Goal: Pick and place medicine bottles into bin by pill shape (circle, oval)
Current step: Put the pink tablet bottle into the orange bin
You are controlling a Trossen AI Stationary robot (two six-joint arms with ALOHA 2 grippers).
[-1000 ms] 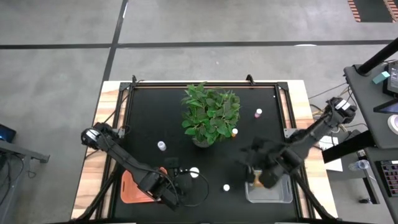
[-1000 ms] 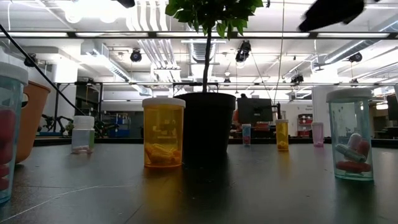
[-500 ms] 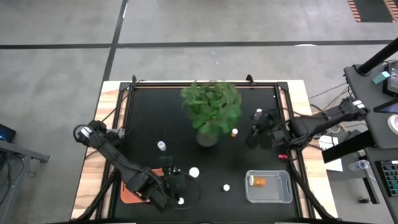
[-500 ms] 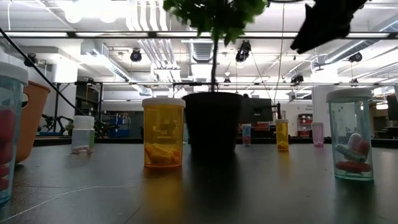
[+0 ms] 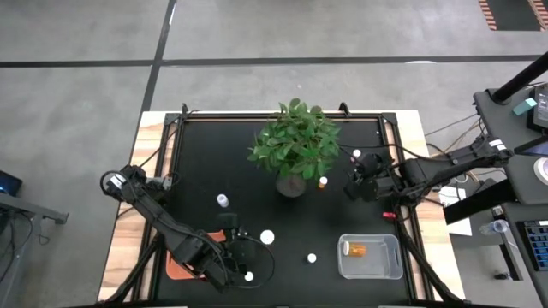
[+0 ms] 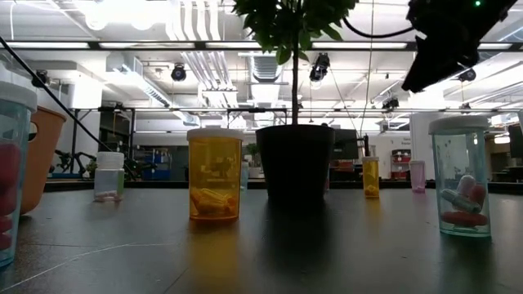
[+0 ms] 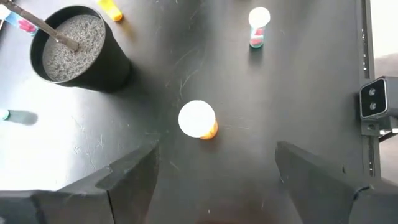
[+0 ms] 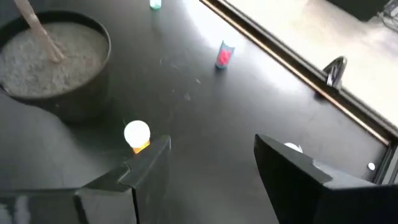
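Observation:
Small pill bottles stand upright on the black table: an orange one with a white cap [image 5: 267,237] [image 7: 198,119], an orange one [image 5: 323,181] [image 8: 137,135] beside the plant pot [image 5: 291,184], a pinkish one [image 5: 356,154], a white one [image 5: 223,200], and two near the front [image 5: 312,257] [image 5: 249,275]. One orange bottle [image 5: 355,249] lies in the clear bin [image 5: 390,267]. The orange bin [image 5: 175,261] is mostly hidden under my left arm. My left gripper [image 5: 247,255] [image 7: 216,149] hovers open, just short of the white-capped orange bottle. My right gripper [image 5: 355,184] [image 8: 211,146] hovers open to the right of the orange bottle by the pot.
The leafy potted plant [image 5: 295,145] stands mid-table, between the arms, and its leaves overhang nearby bottles. In the low view, a clear bottle with red pills [image 6: 464,175] and an orange bottle [image 6: 215,174] stand close to the camera. A metal frame rims the table [image 5: 387,162].
My right gripper has gone from above the clear bin toward the table's far edge, to beside the orange bottle near the pot. An orange bottle now shows in the clear bin. The potted plant has slid a little toward the table's right.

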